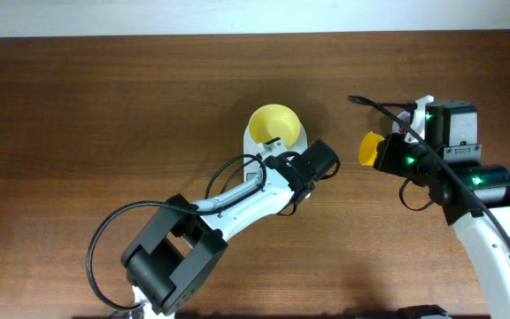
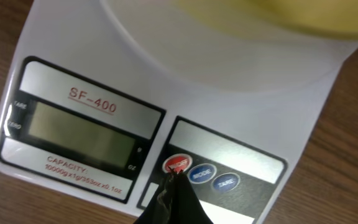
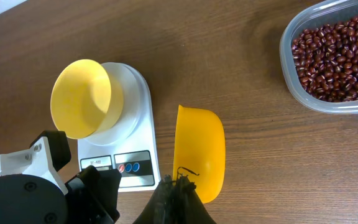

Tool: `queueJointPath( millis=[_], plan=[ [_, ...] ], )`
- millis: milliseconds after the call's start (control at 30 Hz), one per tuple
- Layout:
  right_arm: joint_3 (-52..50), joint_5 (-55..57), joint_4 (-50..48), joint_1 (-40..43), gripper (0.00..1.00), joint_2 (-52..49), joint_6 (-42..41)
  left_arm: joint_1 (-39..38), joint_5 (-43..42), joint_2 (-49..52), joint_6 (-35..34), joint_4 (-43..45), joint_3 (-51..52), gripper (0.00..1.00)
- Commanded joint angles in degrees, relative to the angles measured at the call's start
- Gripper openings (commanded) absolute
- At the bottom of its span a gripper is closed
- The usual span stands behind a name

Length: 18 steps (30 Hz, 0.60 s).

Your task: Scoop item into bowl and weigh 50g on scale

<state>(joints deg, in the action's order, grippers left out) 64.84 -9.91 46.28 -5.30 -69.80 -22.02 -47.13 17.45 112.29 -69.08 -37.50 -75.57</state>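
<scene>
- L hand fingers pinched together, tip on red button of scale.
- R hand clenched on yellow scoop at its handle end.
- Pale bowl sat on scale; beans in clear container, well apart.
- Beans loose, rolly, prob. spill-prone: keep scoop level. Surface btw. was open; container rim raised.

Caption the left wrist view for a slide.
Left hand tip at the red button of the scale, display blank, pale-yellow bowl resting on its platform.
</scene>
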Motion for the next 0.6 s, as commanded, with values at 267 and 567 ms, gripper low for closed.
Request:
queueJointPath(
  millis=[267, 567],
  plan=[
    [1.1, 0.8, 0.0, -0.3, 0.04, -0.1, 0.7, -0.1, 3.2, 0.5, -0.8, 1.5, 0.5, 0.0],
    [1.1, 0.7, 0.2, -0.3, 0.04, -0.1, 0.6, -0.1, 3.2, 0.5, -0.8, 1.3, 0.5, 0.0]
  ],
)
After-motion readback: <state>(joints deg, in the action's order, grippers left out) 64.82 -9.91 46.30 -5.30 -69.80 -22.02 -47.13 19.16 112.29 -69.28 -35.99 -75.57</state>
